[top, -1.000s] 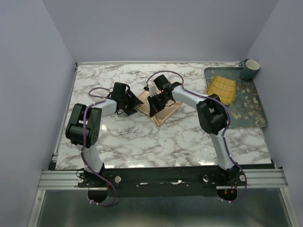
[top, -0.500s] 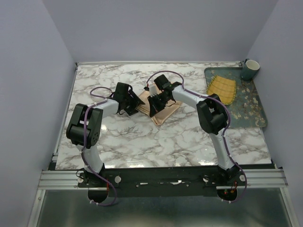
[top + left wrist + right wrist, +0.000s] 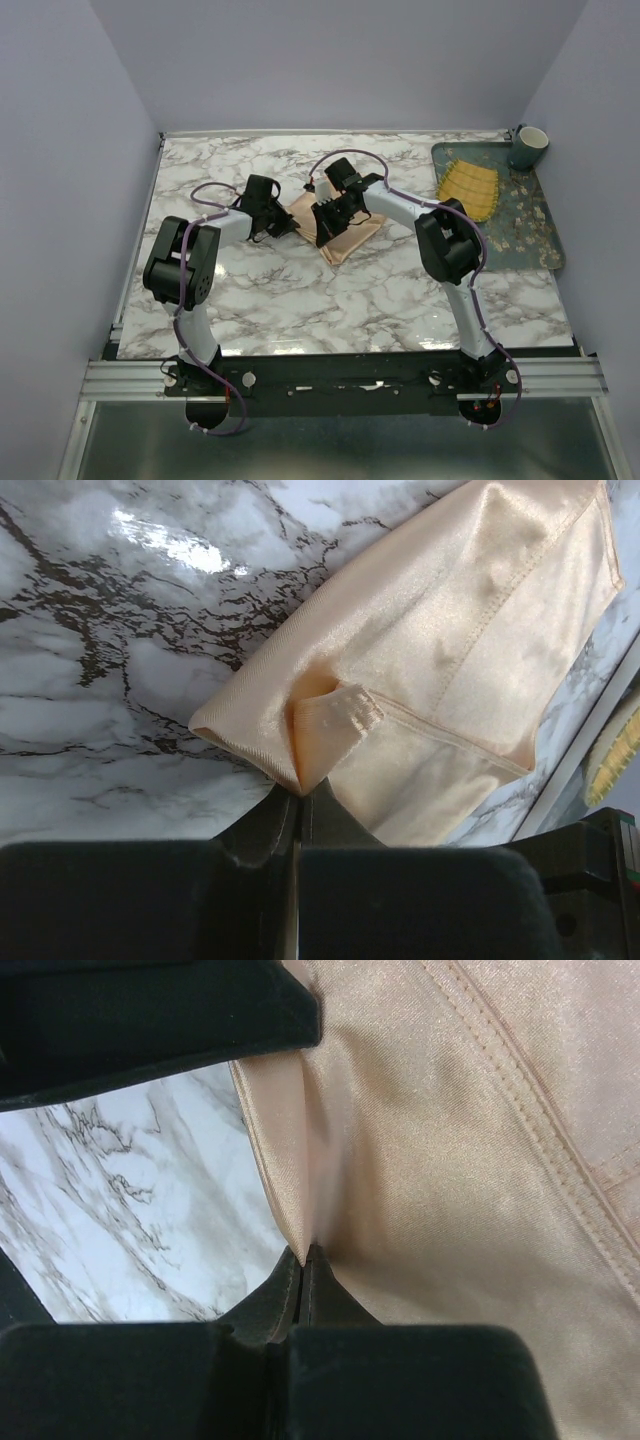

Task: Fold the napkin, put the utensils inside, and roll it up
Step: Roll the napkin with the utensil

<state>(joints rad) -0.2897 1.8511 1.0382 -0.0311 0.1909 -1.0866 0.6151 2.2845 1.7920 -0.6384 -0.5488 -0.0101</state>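
The peach-orange napkin [image 3: 345, 237] lies folded on the marble table [image 3: 300, 300], just behind its middle. My left gripper [image 3: 283, 222] is at the napkin's left corner, shut on a pinched fold of the cloth [image 3: 320, 730]. My right gripper [image 3: 322, 226] sits at the napkin's front-left edge, also shut on a pinch of its fabric [image 3: 300, 1180]. The napkin [image 3: 480, 1160] fills most of the right wrist view, a stitched hem running across it. No utensils show in any view.
A patterned grey-blue tray [image 3: 530, 225] stands at the table's right edge. It holds a yellow checked cloth [image 3: 468, 188] and a teal mug [image 3: 527, 146] at its far corner. Grey walls close in the table on three sides.
My left gripper has closed on the napkin's left corner and drawn slightly right. The cloth near it now shows more peach surface. The right arm has stayed in place.
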